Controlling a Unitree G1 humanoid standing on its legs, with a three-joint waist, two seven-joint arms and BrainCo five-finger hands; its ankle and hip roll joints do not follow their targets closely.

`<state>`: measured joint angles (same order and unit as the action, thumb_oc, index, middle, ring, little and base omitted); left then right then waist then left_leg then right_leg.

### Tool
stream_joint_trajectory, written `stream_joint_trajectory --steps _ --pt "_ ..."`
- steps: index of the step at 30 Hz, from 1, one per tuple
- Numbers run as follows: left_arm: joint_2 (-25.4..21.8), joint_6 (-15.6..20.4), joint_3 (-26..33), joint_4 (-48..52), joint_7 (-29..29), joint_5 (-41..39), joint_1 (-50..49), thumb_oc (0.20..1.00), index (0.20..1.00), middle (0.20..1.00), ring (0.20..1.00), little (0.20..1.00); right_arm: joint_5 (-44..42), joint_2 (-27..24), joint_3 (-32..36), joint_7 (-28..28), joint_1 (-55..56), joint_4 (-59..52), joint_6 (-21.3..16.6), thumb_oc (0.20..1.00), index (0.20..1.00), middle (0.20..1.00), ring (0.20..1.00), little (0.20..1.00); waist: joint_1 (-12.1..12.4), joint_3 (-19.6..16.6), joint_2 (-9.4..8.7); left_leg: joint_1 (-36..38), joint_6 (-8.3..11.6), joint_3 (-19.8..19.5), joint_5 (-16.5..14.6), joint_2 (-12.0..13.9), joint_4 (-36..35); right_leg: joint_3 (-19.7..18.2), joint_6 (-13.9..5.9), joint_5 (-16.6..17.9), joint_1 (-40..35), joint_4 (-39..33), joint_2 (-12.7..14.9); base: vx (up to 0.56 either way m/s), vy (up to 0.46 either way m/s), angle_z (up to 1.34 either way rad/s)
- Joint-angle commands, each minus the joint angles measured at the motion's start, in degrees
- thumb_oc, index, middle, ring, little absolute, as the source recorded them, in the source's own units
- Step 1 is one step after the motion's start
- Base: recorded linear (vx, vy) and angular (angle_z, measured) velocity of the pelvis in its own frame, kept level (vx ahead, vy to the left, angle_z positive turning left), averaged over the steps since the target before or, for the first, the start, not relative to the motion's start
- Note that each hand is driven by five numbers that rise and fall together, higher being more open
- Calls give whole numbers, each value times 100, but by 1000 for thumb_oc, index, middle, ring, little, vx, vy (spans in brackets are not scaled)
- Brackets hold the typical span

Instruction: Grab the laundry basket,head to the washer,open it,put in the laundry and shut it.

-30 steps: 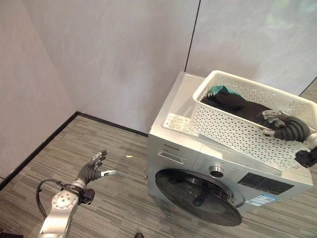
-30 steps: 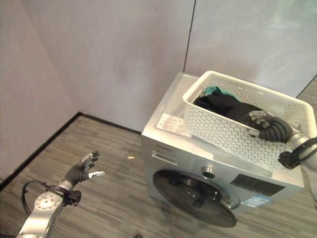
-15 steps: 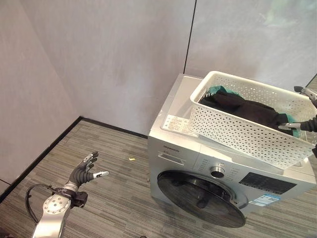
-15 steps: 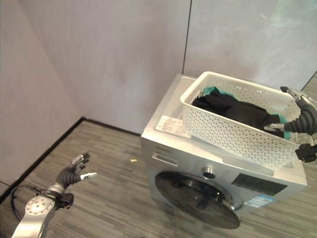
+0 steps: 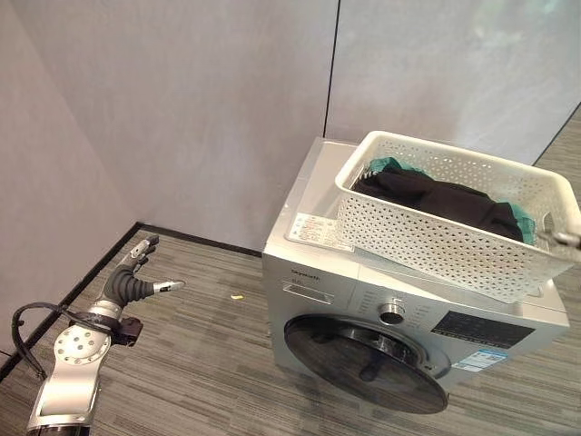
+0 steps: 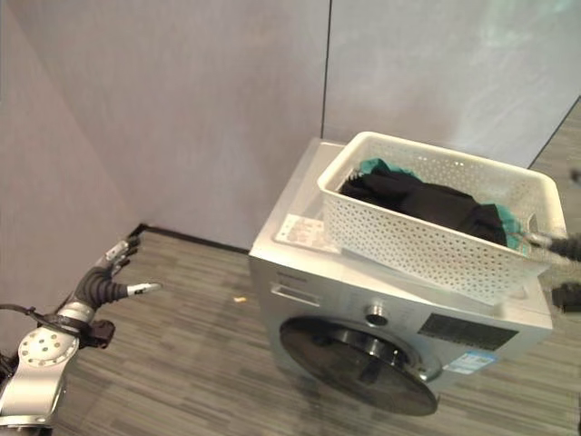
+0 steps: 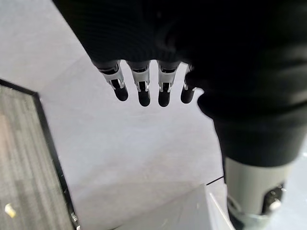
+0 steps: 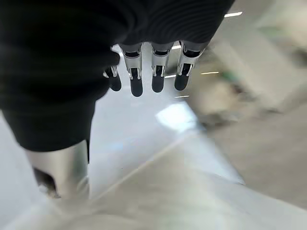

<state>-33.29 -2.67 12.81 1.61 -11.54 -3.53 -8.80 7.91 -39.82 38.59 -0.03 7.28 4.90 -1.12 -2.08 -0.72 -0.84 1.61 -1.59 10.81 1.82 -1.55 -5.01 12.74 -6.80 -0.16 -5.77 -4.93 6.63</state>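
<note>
We see laundry basket [image 5: 454, 213] atop washer [image 5: 399, 309], dark laundry [image 5: 436, 198] inside, door [image 5: 368, 359] ajar. Left hand [image 5: 134, 277] at 8 o'clock, fingers spread, empty. Right hand [image 8: 144, 72] fingers straight, empty.

The laundry basket [image 5: 436, 238] is showing white with a pattern of small holes; the laundry [image 5: 427, 195] is showing black and teal; the washer [image 5: 327, 272] is looking silver; the floor [image 5: 200, 363] is showing grey stripes.
</note>
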Motion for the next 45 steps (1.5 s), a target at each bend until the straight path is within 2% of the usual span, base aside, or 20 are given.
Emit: stream_joint_trajectory --steps 1,4,5,9,12,14,20,27,31,32,33,34,36,39,40,41,42,43,44,45 --pt "-47 152 295 -29 52 24 106 1000 1000 1000 1000 1000 -168 -307 300 -399 73 401 37 1000 1000 1000 1000 1000 -48 -206 16 68 238 -389 -686 319 395 -154 -98 -74 212 67 -140 -15 17 -15" --pt "17 118 342 -171 40 32 -44 1000 1000 1000 1000 1000 -421 -117 401 -611 367 1244 167 1000 1000 1000 1000 1000 -70 -185 34 64 239 -363 -640 316 323 -165 -117 -25 254 27 -135 -35 24 -12" --pt "35 76 344 -350 89 -8 -79 1000 1000 1000 1000 1000 -611 -59 177 -604 492 2028 239 1000 1000 1000 1000 1000 -63 -174 14 51 245 -345 -595 325 287 -173 -119 5 290 16 -133 -65 6 -5" --pt "91 -120 427 -586 -97 6 -187 1000 1000 1000 1000 1000 -933 192 -565 403 720 3349 550 1000 1000 1000 1000 1000 8 -101 -57 21 257 -352 -543 342 265 -165 -99 27 323 15 -153 -45 -16 -2" --pt "124 -155 489 -620 -172 -20 -256 1000 1000 1000 1000 1000 -1080 214 -801 671 576 3541 517 1000 1000 1000 1000 1000 19 -78 -87 24 265 -362 -517 345 248 -167 -93 32 325 19 -164 -12 -6 -1" --pt "143 -195 478 -675 -241 -42 -380 1000 1000 1000 1000 1000 -1581 404 -924 859 578 4004 447 1000 1000 1000 1000 1000 70 -36 -127 13 279 -401 -473 344 233 -132 -74 19 300 31 -180 -21 -16 0" --pt "284 -83 317 -860 -213 -86 -455 1000 1000 1000 1000 1000 -1149 518 -1812 980 294 4024 353 1000 1000 1000 1000 1000 151 67 -143 -10 264 -431 -447 319 245 -99 -74 29 320 12 -180 -46 -14 2" --pt "479 -54 173 -1413 -69 -175 -730 1000 1000 1000 1000 1000 -756 495 -2274 1002 98 3726 373 1000 1000 1000 1000 1000 274 148 -121 -115 260 -484 -437 313 370 -89 -47 49 360 -7 -168 -37 -10 1" --pt "578 -100 -229 -1621 -79 -136 -665 1000 1000 1000 1000 1000 -624 572 -3320 1168 -623 4504 365 1000 1000 1000 1000 1000 505 346 -144 -304 271 -667 -395 297 520 42 2 44 385 -6 -181 -80 -68 22" --pt "614 -96 -361 -1644 -50 -176 -616 1000 1000 1000 1000 1000 -655 637 -3678 1176 -875 4917 317 1000 1000 1000 1000 1000 601 470 -134 -395 282 -752 -364 286 599 116 24 43 382 -5 -188 -246 -155 42" --pt "579 -50 -641 -1534 -25 -244 -587 1000 1000 1000 1000 1000 -461 581 -4213 1070 -1257 5459 264 1000 1000 1000 1000 1000 809 813 -28 -671 349 -984 -288 276 811 286 98 11 429 18 -226 -273 -156 41" --pt "572 -39 -690 -1499 -30 -276 -560 1000 1000 1000 1000 1000 -475 568 -4249 1041 -1354 5574 244 1000 1000 1000 1000 1000 806 859 -12 -793 357 -1055 -232 248 858 340 109 36 484 14 -216 -270 -152 81" --pt "509 15 -848 -1427 16 -445 -554 1000 1000 1000 1000 1000 -368 455 -4406 886 -1574 5618 207 1000 1000 1000 1000 1000 956 1018 100 -987 428 -1251 -136 249 962 520 172 3 534 24 -245 -119 -111 93" --pt "505 68 -1033 -1466 95 -595 -505 1000 1000 1000 1000 1000 -383 359 -4413 622 -1707 5719 192 1000 1000 1000 1000 1000 1047 1137 241 -1239 518 -1451 147 248 891 852 193 12 634 -7 -227 -123 -75 65" --pt "557 73 -1261 -1547 125 -624 -379 1000 1000 1000 1000 1000 -521 471 -4455 547 -1789 6041 190 1000 1000 1000 1000 1000 1124 1202 374 -1426 681 -1497 351 304 867 1136 209 -65 644 -7 -194 -104 -50 51" --pt "559 77 -1265 -1557 128 -625 -368 1000 1000 1000 1000 1000 -525 468 -4459 545 -1802 6058 179 1000 1000 1000 1000 1000 1104 1200 379 -1439 685 -1520 356 301 869 1159 210 -68 647 -7 -195 -81 -27 41" --pt "605 65 -1413 -1600 85 -643 -272 1000 1000 1000 1000 1000 -571 551 -4509 578 -1837 6225 168 1000 1000 1000 1000 1000 1121 1210 433 -1522 717 -1509 413 301 897 1289 210 -86 636 -7 -154 -55 -41 62" --pt "608 43 -1664 -1612 -6 -559 -33 1000 1000 1000 1000 1000 -621 796 -4798 879 -1841 6326 162 1000 1000 1000 1000 1000 1054 1257 449 -1711 768 -991 337 432 1230 1502 190 -147 598 9 -13 -104 -79 101" --pt "602 35 -1711 -1587 -81 -528 41 1000 1000 1000 1000 1000 -574 1010 -5107 1168 -1769 6244 158 1000 1000 1000 1000 1000 1028 1246 407 -1736 739 -657 111 498 1622 1625 197 -109 654 26 77 -99 -101 129" --pt "595 26 -1690 -1543 -137 -522 58 1000 1000 1000 1000 1000 -603 1167 -5293 1291 -1740 6082 138 1000 1000 1000 1000 1000 1031 1201 363 -1735 700 -624 -228 462 2061 1630 212 -93 725 40 102 -72 -85 119"
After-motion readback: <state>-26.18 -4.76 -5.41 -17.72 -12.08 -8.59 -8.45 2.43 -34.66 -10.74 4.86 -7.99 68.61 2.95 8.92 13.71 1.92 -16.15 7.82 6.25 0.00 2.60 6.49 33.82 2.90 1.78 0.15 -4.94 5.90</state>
